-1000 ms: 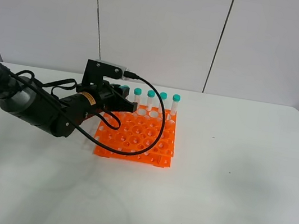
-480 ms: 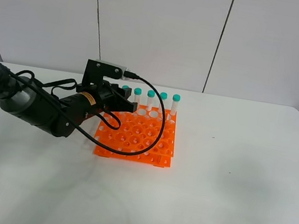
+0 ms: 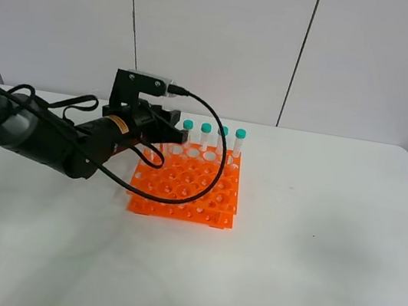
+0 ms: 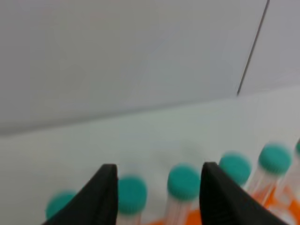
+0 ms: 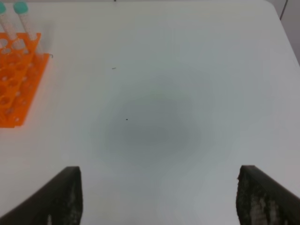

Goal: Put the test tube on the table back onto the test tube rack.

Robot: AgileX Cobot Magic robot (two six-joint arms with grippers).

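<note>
The orange test tube rack stands on the white table. A row of teal-capped tubes stands upright along its back edge. My left gripper hovers just above the left end of that row. In the blurred left wrist view the left gripper is open, with two teal caps below the gap and nothing gripped. I cannot tell which tube is the task's test tube, and none lies on the table. My right gripper is open over bare table, right of the rack.
A black cable loops from the left wrist camera over the rack's middle. White wall panels rise behind the table's far edge. Bare tabletop stretches to the right of the rack and in front of it.
The left gripper has opened and risen a little above the rack's back row. The teal-capped tube at its tip stayed below. The right gripper has not moved.
</note>
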